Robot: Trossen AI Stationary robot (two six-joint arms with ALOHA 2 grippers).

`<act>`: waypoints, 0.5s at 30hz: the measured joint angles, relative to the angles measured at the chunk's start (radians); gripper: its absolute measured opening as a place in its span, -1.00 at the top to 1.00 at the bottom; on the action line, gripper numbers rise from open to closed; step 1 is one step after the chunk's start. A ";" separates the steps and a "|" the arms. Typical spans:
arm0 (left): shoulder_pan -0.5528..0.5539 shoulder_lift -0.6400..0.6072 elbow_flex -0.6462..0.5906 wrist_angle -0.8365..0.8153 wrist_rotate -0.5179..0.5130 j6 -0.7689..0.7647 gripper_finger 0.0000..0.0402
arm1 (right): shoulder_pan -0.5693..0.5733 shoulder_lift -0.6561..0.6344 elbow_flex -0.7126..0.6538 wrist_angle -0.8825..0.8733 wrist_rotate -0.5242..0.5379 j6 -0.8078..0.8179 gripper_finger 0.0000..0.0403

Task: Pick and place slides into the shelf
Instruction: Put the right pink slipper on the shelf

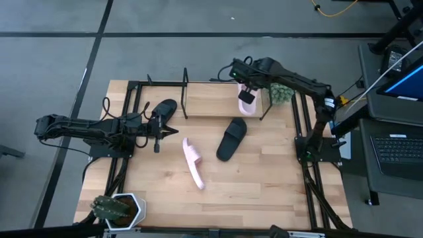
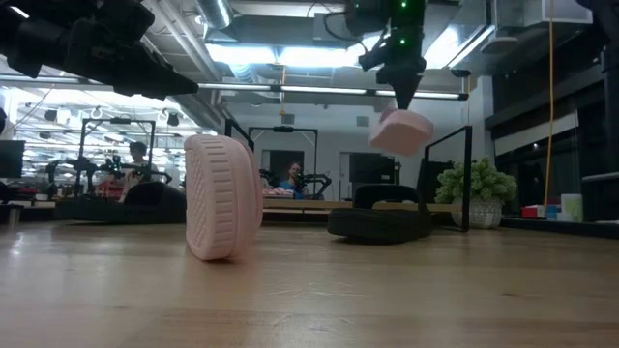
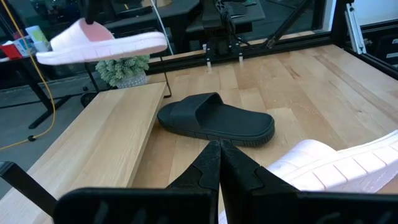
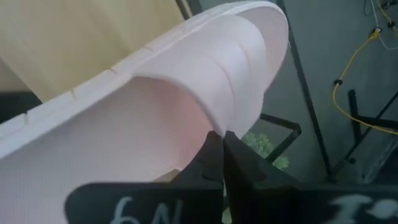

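My right gripper (image 1: 246, 88) is shut on a pale pink slide (image 1: 246, 102) that hangs above the right end of the shelf (image 1: 211, 100), a light board between thin black end frames. A second pink slide (image 1: 193, 163) stands on its long edge in the middle of the table. One black slide (image 1: 231, 139) lies flat on its sole in front of the shelf. Another black slide (image 1: 162, 112) lies on the table left of the shelf. My left gripper (image 1: 173, 131) waits shut beside that slide, touching nothing. My right gripper pinches the pink slide's strap at its edge (image 4: 214, 121) between its two fingers. The fingers come from above, slanting down (image 2: 401, 87). The slide (image 2: 400, 130) hangs below them, tilted and lifted clear of the shelf board.
A potted plant (image 1: 281, 92) stands just past the shelf's right end frame. A cactus in a white pot (image 1: 115, 208) sits at the near left corner. A laptop (image 1: 400, 149) stands off the table's right side. People (image 2: 290, 179) sit in the room behind.
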 joint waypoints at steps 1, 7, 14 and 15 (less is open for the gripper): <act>0.000 0.000 0.000 0.000 0.000 0.000 1.00 | 0.000 0.002 0.000 -0.009 0.000 -0.006 1.00; 0.000 0.000 0.000 0.000 0.000 0.000 1.00 | 0.000 0.006 0.000 -0.051 0.002 -0.046 1.00; 0.000 0.000 0.000 0.000 0.000 0.000 1.00 | 0.000 0.006 -0.008 -0.037 0.002 -0.049 1.00; 0.000 0.000 0.000 0.000 0.000 -0.001 1.00 | 0.000 0.006 -0.013 -0.035 0.002 -0.050 1.00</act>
